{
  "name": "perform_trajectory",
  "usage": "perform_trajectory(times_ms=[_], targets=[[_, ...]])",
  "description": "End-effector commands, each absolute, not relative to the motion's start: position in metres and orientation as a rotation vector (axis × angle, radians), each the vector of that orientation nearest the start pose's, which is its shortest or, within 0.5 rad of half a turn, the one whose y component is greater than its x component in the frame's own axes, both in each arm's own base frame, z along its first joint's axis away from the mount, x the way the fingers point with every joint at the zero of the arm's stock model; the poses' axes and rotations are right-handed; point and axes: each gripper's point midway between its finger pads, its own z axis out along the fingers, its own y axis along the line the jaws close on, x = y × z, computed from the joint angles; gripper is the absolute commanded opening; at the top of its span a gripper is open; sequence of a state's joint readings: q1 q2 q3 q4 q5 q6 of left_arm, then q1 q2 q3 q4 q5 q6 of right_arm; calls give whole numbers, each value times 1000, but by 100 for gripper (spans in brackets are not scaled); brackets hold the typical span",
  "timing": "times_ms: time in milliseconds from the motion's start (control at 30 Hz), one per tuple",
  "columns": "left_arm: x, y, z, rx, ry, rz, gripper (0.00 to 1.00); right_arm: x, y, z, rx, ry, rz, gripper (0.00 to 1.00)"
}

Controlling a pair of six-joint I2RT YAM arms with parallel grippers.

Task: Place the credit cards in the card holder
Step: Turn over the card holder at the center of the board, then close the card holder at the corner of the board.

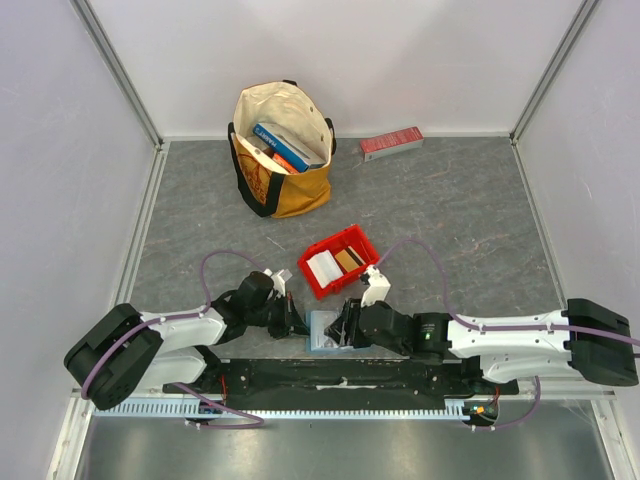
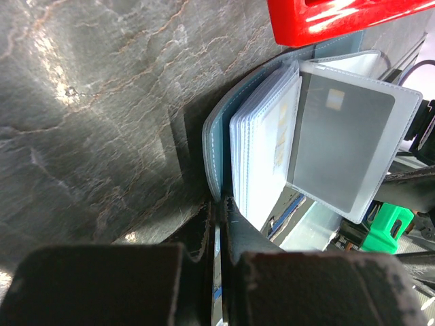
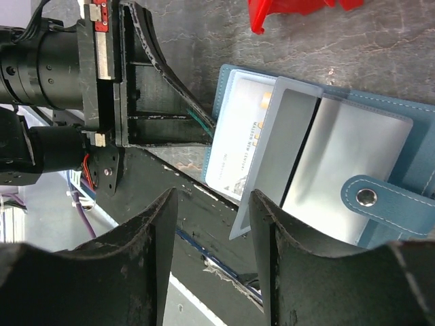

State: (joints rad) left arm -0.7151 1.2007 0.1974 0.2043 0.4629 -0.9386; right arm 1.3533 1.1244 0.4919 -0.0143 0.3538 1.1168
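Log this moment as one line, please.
left fingers shut on card holder | right fingers open above it | credit cards in red bin

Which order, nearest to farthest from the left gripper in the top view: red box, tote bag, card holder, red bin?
1. card holder, right at the jaws of the left gripper, at the near edge.
2. red bin, just beyond, mid-table.
3. tote bag, far back, left of centre.
4. red box, far back, right of centre, by the wall.

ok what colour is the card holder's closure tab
The closure tab is teal-blue with pale stitching and a silver snap; clearest in the right wrist view.
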Motion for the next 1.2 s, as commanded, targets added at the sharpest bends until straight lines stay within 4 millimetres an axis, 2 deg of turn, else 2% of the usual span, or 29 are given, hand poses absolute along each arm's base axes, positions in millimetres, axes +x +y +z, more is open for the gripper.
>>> perform_trajectory(times_ms=[0,133,333,500,700,867,1000,1167], targets=[[110,-230,1,-55,2725,-1133,2,96,335,115,-89,2297,1054,54],[110,-231,4,-43,2720,-1143,2,97,336,114,-102,2303,1032,57],[112,-230,12,-21,2708,-1128,2,115,297,104,-36,2311,787,59],[114,-226,21,14,2710,-1080,2,120,272,97,-36,2334,630,59],[118,-227,32,27,2695,-1070,2,119,277,82,-127,2403,472,59],[117,-225,30,25,2700,-1061,2,121,286,75,-160,2423,398,60],[117,-223,25,29,2716,-1035,2,120,288,83,-187,2382,452,62],[117,-220,22,60,2737,-989,2,126,267,100,-202,2256,537,62]])
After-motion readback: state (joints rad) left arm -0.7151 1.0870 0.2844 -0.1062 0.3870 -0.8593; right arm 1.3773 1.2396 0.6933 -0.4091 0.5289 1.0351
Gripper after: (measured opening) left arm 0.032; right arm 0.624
